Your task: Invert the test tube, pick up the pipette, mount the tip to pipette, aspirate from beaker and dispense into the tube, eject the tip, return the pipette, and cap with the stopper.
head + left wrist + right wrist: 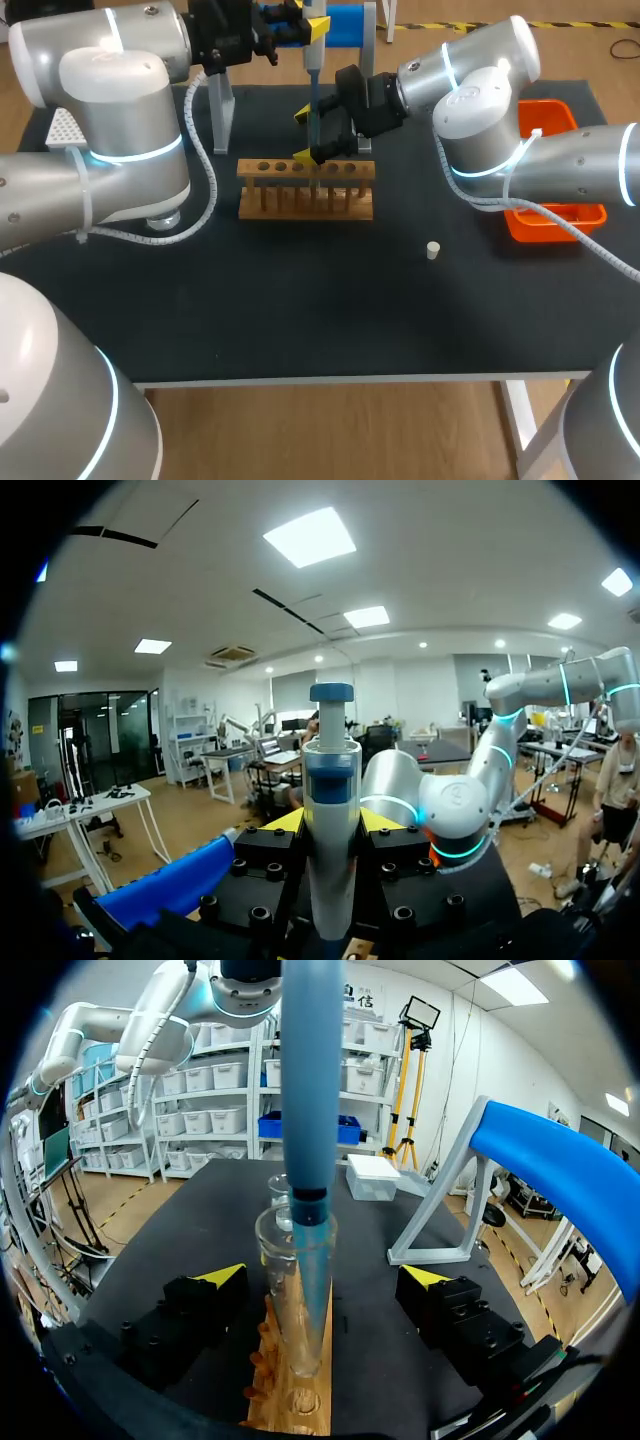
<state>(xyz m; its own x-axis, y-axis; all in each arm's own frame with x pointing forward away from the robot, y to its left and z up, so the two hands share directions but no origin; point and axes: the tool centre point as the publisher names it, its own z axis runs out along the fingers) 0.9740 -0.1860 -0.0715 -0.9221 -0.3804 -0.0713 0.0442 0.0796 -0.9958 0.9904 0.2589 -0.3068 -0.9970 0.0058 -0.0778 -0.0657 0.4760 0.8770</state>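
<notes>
My left gripper (332,825) is shut on the blue and white pipette (331,810), which it holds upright over the wooden rack (305,203). In the head view the pipette (312,75) hangs down to the rack's right half. Its tip (312,1260) sits inside the clear test tube (283,1305) that stands in the rack (290,1405). My right gripper (323,1277) is open, with one finger on each side of the tube and touching neither it nor the pipette. The small white stopper (432,250) lies on the mat to the right of the rack.
A glass beaker (279,1188) and a white box (372,1176) stand to the left of the rack. The blue pipette stand (345,24) is at the table's back. An orange tray (556,223) sits at the right edge, a white tip box (62,130) at the left.
</notes>
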